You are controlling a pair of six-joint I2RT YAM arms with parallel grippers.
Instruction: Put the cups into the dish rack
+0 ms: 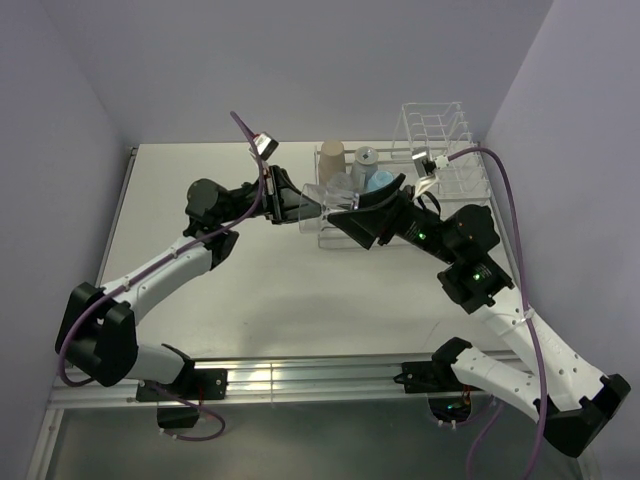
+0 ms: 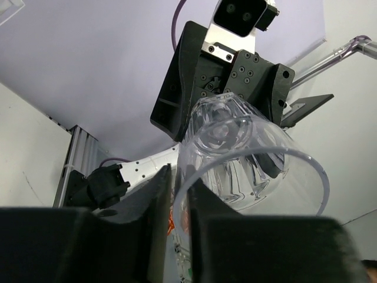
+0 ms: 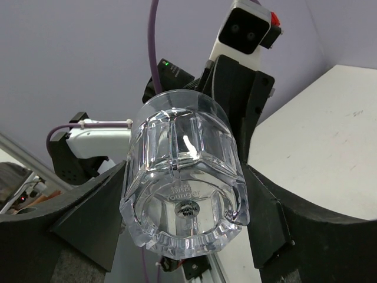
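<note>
L gripper [image 2: 179, 203] pinches the rim wall of the clear tumbler [image 3: 184, 171] (held on its side, in air); R gripper [image 3: 185, 197] clamps its body. Just behind, dish rack [image 1: 447, 128] holds tan paper cup [image 1: 332, 157] & light blue cup [image 1: 379, 182].

place: robot lab test cell | plain lavender walls [image 1: 300, 60] close in beyond and either side of my left gripper [image 1: 298, 205] | bare white table [image 1: 250, 290] beneath it | aluminium rail [image 1: 300, 375] behind it at my bases | purple cables [image 1: 510, 200] along my arms
</note>
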